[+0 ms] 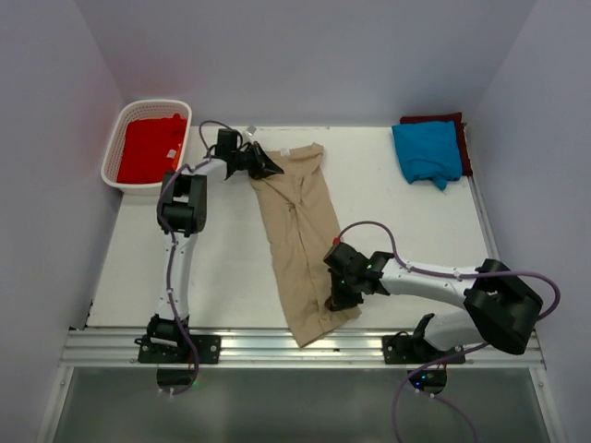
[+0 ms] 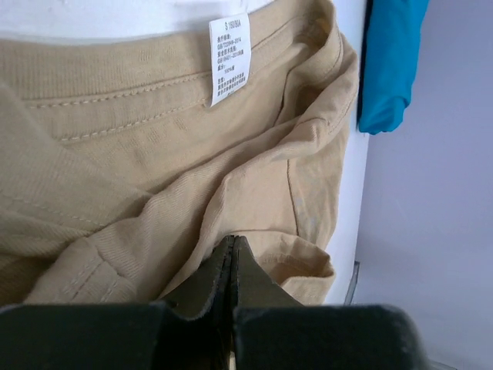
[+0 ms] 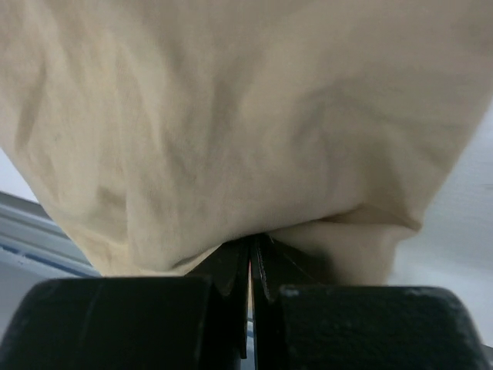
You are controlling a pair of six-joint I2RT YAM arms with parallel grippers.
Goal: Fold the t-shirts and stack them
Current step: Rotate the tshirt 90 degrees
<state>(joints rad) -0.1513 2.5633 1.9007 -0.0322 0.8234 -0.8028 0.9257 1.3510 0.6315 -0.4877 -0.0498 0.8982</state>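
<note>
The tan t-shirt (image 1: 300, 231) lay as a long narrow band on the tabletop (image 1: 185, 277), running from the far middle down to the near edge, its neck label (image 2: 229, 58) showing at the far end. The left pincer (image 1: 263, 164) was closed tight on a fold of cloth at the far left corner, by the collar. The right pincer (image 1: 340, 297) was likewise shut on a pinch of cloth at the near right edge, by the hem.

A blue t-shirt (image 1: 427, 152) sat folded on a maroon t-shirt (image 1: 462, 120) at the far right, and a red t-shirt (image 1: 150, 148) lay in the white basket (image 1: 115, 148) at the far left.

The cloth looked light, limp and prone to sag and wrinkle. It would likely be best held at seamed corners and edges, both ends together, so that the layers would not slide apart.
</note>
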